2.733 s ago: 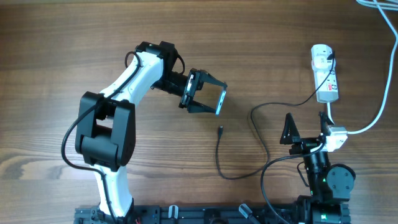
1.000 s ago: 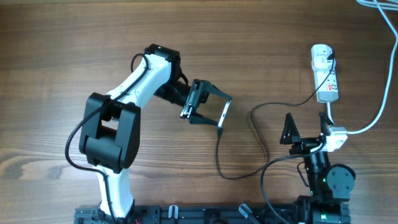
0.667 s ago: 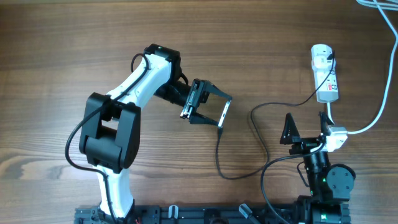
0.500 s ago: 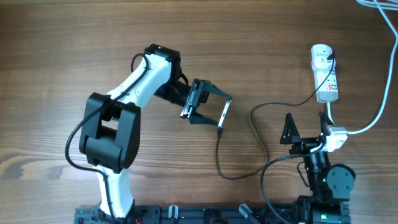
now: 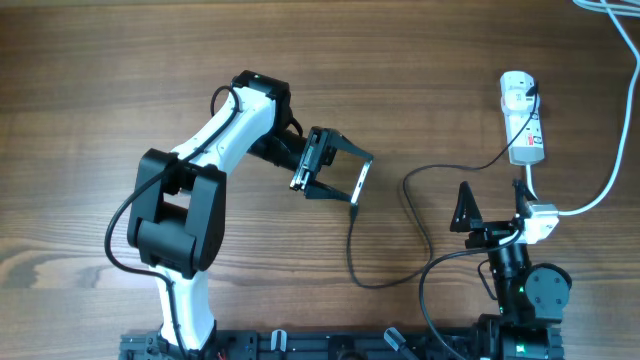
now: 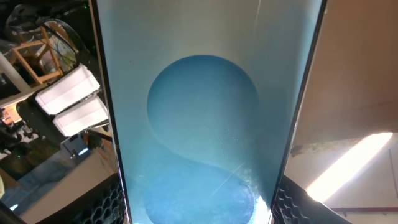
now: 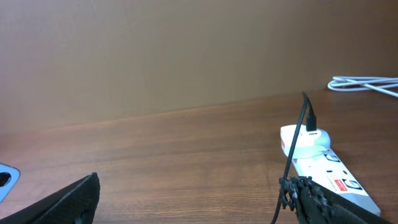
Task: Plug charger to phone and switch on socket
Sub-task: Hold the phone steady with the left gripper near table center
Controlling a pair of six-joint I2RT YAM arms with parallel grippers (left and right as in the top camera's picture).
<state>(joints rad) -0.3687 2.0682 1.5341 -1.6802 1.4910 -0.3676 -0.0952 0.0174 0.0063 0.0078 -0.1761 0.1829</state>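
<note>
Left gripper has tipped phone edge-on, high above the charger tip mid-frame, motionless this last second (not mated). Its fingers sit part-open, clamped on phone; right gripper gapes empty lower right, socket upper right untouched.

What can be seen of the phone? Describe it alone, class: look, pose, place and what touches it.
The phone is a slim rectangle with dark edges and a glossy teal-blue screen showing a darker round shape. The left gripper grips it by its long sides, so it shows edge-on in the overhead view. One end is high above the tip of the charger; they are not joined.
</note>
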